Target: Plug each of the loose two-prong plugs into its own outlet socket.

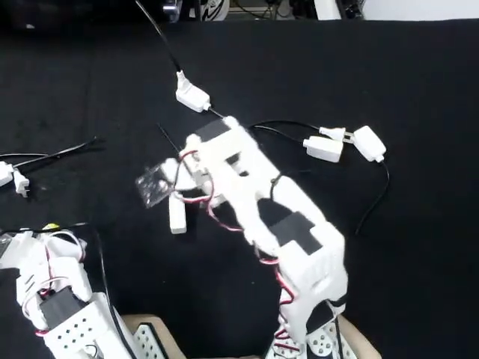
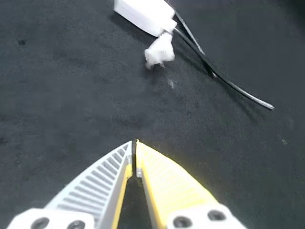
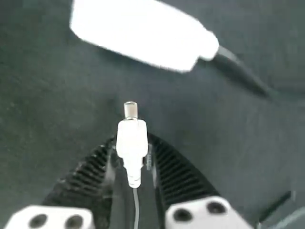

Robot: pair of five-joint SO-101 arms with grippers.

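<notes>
While the left jaws sit pressed together, the right jaws pinch a plug point(image 3: 131, 138) near a socket point(image 3: 143, 36).

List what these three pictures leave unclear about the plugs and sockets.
- Right wrist view: blur hides the slots of the socket ahead of the held plug.
- Left wrist view: the top edge cuts off a white block; the small plug is blurred, prongs unclear.
- High view: the far pair is too small to judge seating.

High camera looking down over table point(image 1: 419, 75), wrist cameras close above it, right sharing outlet socket point(image 3: 143, 33).
</notes>
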